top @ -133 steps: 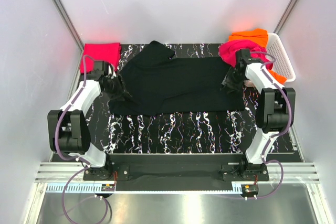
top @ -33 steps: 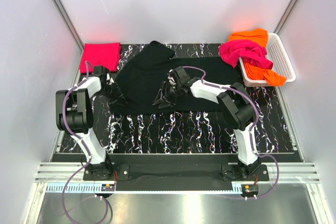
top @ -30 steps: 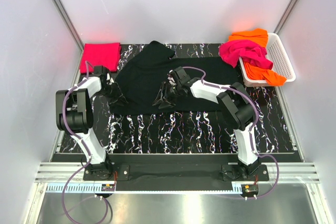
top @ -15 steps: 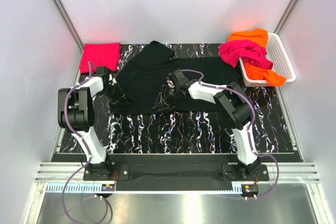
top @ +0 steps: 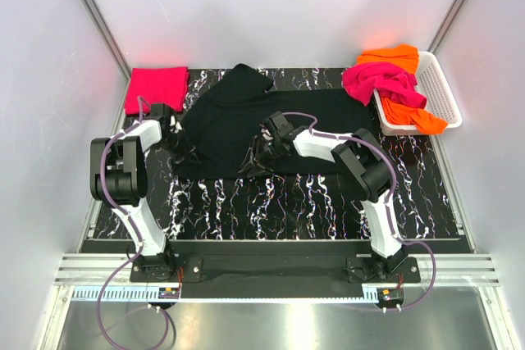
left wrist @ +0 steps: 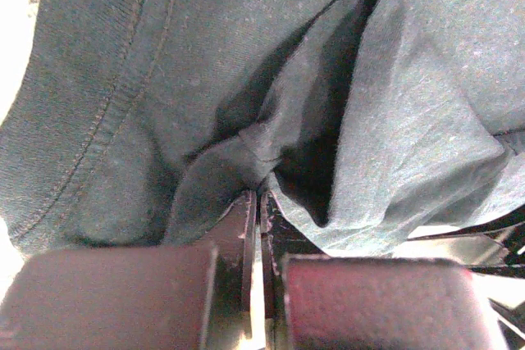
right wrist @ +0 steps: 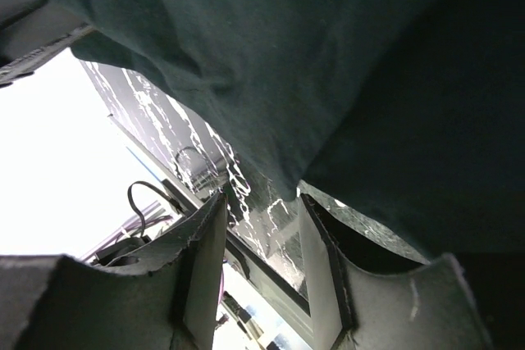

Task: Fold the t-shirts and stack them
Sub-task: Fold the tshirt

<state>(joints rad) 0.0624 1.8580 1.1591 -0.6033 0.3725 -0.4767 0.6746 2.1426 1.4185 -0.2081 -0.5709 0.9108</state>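
**Left tool pinching, right tool released over the black shirt's near hem**

The black t-shirt [top: 234, 116] lies spread over the middle of the bench [top: 271, 202], only partly folded. The left tool [top: 184, 153] is clenched on a small pinch of cloth at the shirt's left edge. Its wrist view shows the fingers [left wrist: 234, 231] pressed together with a tuck of fabric caught between them. The right tool [top: 251, 163] sits at the shirt's near hem, about mid-width, and is released: its fingers [right wrist: 205, 260] stand apart with the bench visible between them, and the cloth edge hangs just beyond the tips.

A red-pink t-shirt [top: 156, 86] rests folded at the far left corner. The magenta t-shirt [top: 379, 81] and orange t-shirt [top: 394, 56] are still heaped over the white basket [top: 443, 92].

The likely risks:

- **Thin grip:** the left pinch looks shallow, so a firm pull could let the cloth slip out.
- **One-sided hold:** if the left tool moves alone, the shirt may drag or skew, spoiling the fold.
- **Snagging:** the right fingers are so near the hem that they could catch it and rumple the edge.
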